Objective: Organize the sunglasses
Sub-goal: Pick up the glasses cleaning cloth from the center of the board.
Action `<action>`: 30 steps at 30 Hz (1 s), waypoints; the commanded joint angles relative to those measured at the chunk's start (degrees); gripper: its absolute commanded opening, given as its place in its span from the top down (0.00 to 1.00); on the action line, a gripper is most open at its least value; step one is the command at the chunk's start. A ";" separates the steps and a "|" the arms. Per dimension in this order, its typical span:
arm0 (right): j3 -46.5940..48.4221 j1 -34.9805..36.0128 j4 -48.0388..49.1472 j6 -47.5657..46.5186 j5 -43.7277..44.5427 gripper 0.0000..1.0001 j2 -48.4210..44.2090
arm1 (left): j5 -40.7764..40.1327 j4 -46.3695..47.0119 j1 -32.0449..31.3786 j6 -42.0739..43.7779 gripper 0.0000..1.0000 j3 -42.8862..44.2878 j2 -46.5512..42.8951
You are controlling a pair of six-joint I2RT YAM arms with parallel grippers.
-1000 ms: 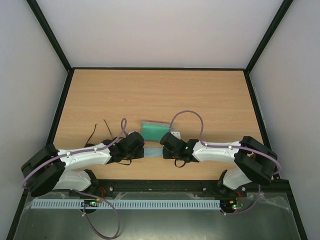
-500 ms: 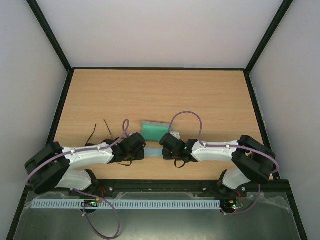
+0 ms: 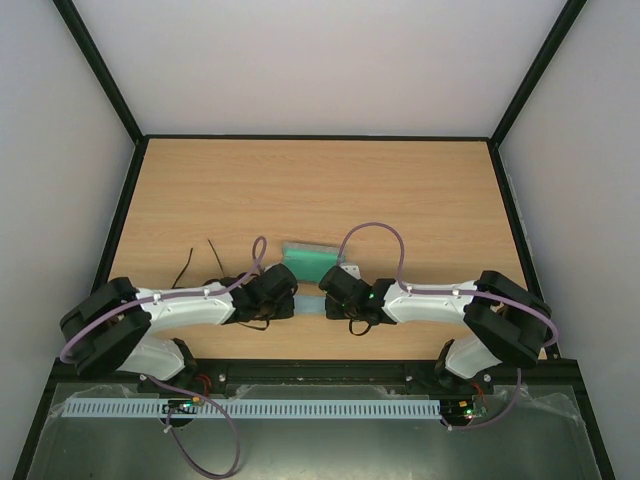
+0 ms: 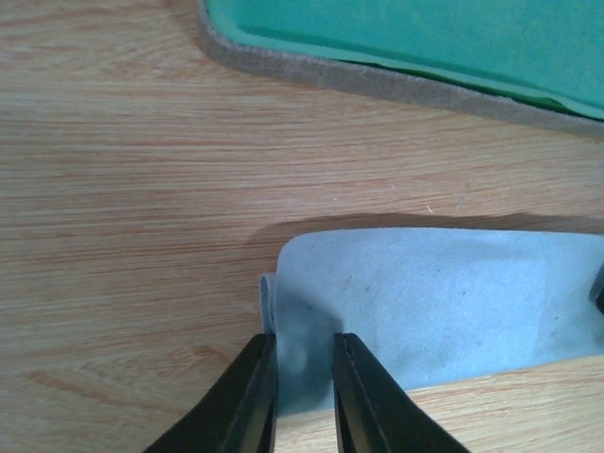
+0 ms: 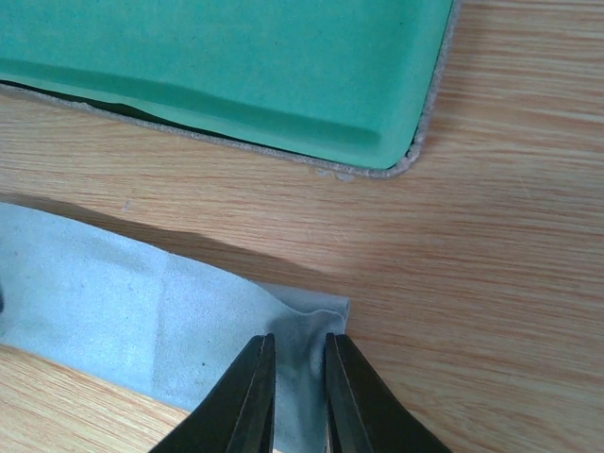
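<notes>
The black sunglasses lie on the table at the left; only their thin arms (image 3: 214,254) show, and the lenses are hidden under my left arm. My left gripper (image 3: 289,299) is open over the left corner of the light blue cloth (image 3: 308,304). It also shows in the left wrist view (image 4: 304,351), open over the cloth (image 4: 444,302). My right gripper (image 3: 329,302) is open over the cloth's right corner, as the right wrist view (image 5: 299,347) shows with the cloth (image 5: 113,302). The cloth lies between them on the wood and casts a shadow.
The grey case with green lining (image 3: 312,260) lies open just beyond the cloth and shows in the left wrist view (image 4: 425,38) and the right wrist view (image 5: 236,66). Black frame rails border the table (image 3: 320,190). The near table edge lies close behind both grippers.
My left gripper has moved right toward the right gripper, so the visible strip of cloth between them is shorter. The right gripper shifted slightly left, then held still.
</notes>
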 commanded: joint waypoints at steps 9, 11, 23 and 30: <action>-1.10 0.08 1.73 -0.10 0.51 0.84 0.89 | 0.89 0.00 -0.37 -0.05 0.97 -0.43 1.72; -1.11 0.04 1.94 -0.16 0.39 0.88 1.18 | 0.66 0.00 -0.37 -0.16 0.98 -0.44 1.42; -0.32 0.11 0.29 -0.16 0.90 0.99 -1.33 | -1.26 -1.23 -0.37 -0.38 0.98 0.40 -1.42; 1.16 0.08 -1.65 0.14 1.90 0.98 -3.96 | -2.78 -3.01 -0.23 -0.15 0.98 2.08 -3.34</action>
